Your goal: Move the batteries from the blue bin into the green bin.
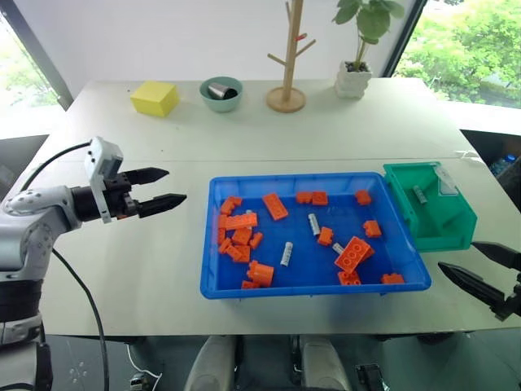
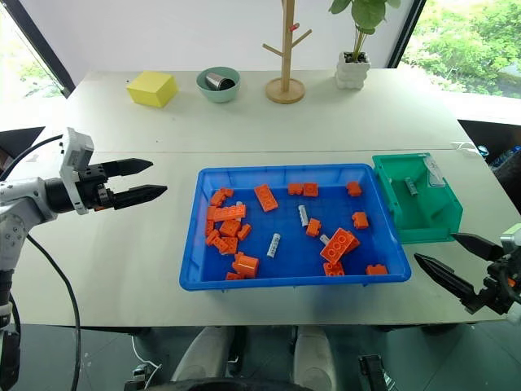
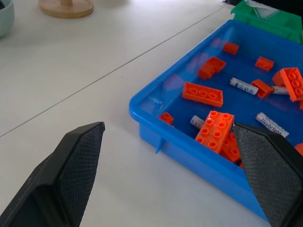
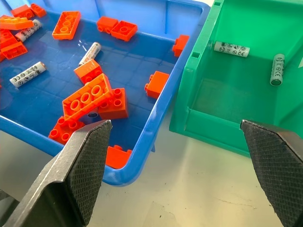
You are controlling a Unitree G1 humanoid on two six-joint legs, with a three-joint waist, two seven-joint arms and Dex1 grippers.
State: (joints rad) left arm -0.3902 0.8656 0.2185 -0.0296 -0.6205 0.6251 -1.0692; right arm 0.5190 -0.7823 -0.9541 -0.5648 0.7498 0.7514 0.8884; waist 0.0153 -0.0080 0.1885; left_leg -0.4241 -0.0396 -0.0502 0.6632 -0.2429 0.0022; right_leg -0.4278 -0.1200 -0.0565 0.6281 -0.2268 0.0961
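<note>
Three small silver-grey cylindrical batteries [image 1: 286,253] still lie loose on the floor of the large, shallow bright blue plastic bin [image 1: 213,236], scattered among orange toy bricks [image 1: 354,252]; a fourth may be half buried under the bricks at the tray's left end, though that is hard to confirm. Two more already rest inside the small, deeper green plastic bin [image 1: 456,236], which sits against the blue tray's right end. The right gripper [image 1: 482,270] hovers over the white table [image 1: 342,130] just off the tray's near right corner, its two black fingers spread wide and holding nothing. The left gripper [image 1: 161,187] hangs well off the tray's left side, its fingers likewise parted and empty.

By that layout, the right arm looks the better choice: the battery tucked beside the large orange brick [image 1: 338,248] lies closest to it, inward and to its left, and the green bin is right alongside for the drop. Two other batteries [image 1: 313,224] near the tray's middle lie with their long axes running roughly front to back, so the fingers would probably need to close across that axis.
</note>
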